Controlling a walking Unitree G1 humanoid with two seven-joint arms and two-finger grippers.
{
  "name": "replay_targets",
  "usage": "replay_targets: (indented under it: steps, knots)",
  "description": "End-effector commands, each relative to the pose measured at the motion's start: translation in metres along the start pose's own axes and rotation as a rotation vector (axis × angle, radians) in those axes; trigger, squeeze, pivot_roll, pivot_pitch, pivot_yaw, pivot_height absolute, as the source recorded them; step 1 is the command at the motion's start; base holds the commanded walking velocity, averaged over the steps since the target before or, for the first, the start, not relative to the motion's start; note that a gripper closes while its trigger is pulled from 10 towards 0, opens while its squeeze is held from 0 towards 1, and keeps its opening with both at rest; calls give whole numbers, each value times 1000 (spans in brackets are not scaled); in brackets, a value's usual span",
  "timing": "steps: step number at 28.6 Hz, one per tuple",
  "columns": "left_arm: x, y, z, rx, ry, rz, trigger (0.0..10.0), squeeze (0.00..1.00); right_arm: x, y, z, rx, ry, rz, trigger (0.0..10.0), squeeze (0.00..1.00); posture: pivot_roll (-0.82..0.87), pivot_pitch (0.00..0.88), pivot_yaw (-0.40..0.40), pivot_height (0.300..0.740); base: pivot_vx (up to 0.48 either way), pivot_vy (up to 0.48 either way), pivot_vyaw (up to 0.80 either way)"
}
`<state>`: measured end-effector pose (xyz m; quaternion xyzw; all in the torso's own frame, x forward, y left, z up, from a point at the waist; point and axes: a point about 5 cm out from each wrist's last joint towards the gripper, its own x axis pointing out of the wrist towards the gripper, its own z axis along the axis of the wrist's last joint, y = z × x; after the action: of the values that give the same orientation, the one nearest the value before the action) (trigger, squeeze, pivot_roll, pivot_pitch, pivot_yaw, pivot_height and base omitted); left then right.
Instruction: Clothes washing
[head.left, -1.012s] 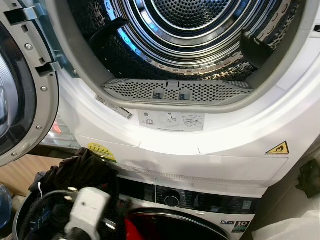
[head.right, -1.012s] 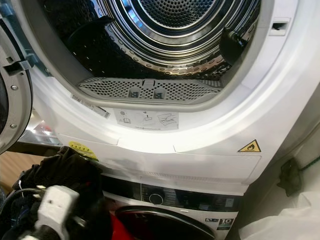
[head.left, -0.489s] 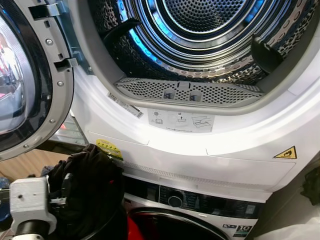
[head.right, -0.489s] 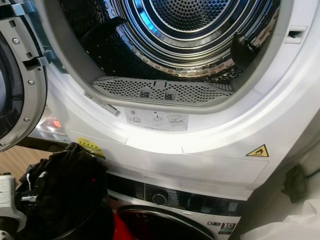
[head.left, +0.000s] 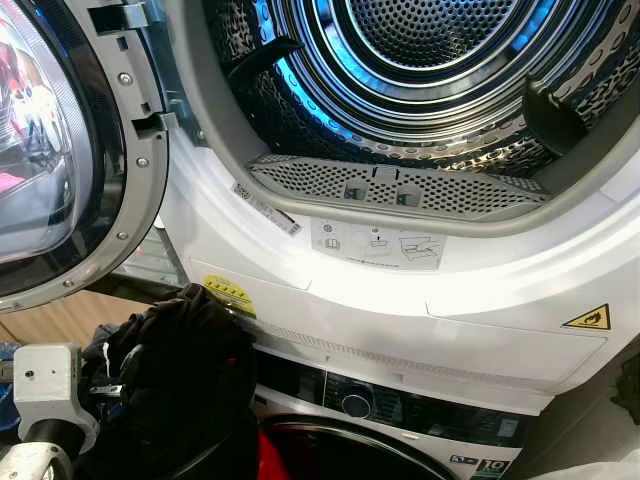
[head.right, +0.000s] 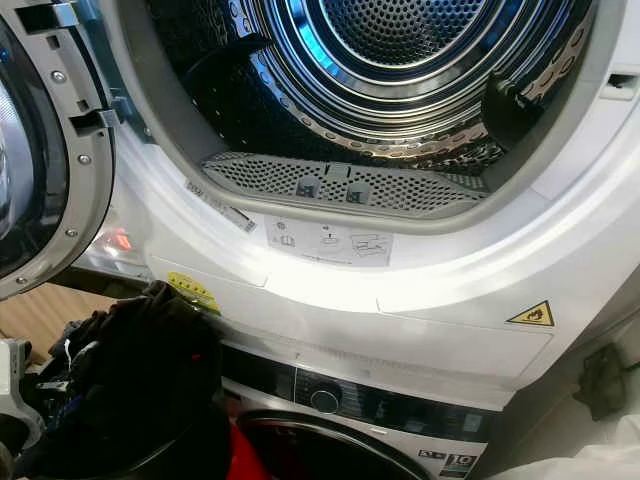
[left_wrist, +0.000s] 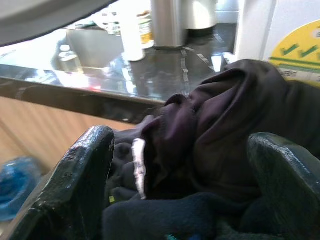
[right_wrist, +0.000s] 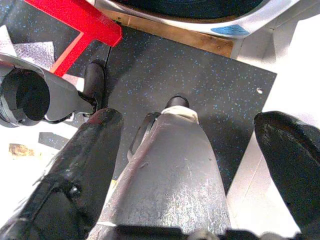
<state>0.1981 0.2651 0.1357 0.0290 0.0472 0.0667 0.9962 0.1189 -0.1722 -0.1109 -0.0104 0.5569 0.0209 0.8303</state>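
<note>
Swung white left wrist out to 8 o'clock. Left gripper (left_wrist: 175, 200) spread wide around dark clothes (head.left: 175, 385), unclamped; should close deep before lifting to dryer drum (head.left: 420, 80). Right gripper (right_wrist: 192, 165) hung open, empty.

Left tool (left_wrist: 175, 175) raised, fingers spread; right tool (right_wrist: 190, 165) hangs idle (fingers apart).

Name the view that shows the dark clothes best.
The left wrist view: the dark clothes sit close up between the left gripper fingers, folds and white trim clear. Both eye views show them as a dark heap below the dryer.
</note>
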Motion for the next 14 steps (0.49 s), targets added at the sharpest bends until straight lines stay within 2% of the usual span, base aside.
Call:
replay_targets:
  steps: [1, 2, 7, 10, 13, 14]
  knots:
    - [3, 4, 2, 2, -12, -37, 10000, 1000, 0, 4, -3, -4, 20, 12, 10000, 0, 235, 0, 42, 740, 0, 0, 0]
    - [5, 3, 2, -22, -11, -73, 10000, 1000, 0, 4, -3, -6, 19, 12, 10000, 0, 234, 0, 42, 740, 0, 0, 0]
    - [11, 4, 3, 11, -3, -136, 10000, 1000, 0, 4, -1, 2, 16, 8, 10000, 0, 229, 0, 39, 740, 0, 0, 0]
    - [26, 12, 5, -9, -19, -152, 10000, 1000, 1, 2, 1, 5, 9, 4, 10000, 0, 225, 0, 38, 740, 0, 0, 0]
    - [34, 15, 7, 10, -25, -154, 10000, 1000, 1, 2, 2, 8, 5, 3, 10000, 0, 227, 0, 31, 740, 0, 0, 0]
    - [40, 17, 8, 16, -18, -158, 10000, 1000, 1, 1, 3, 6, 3, 5, 10000, 0, 230, 0, 30, 740, 0, 0, 0]
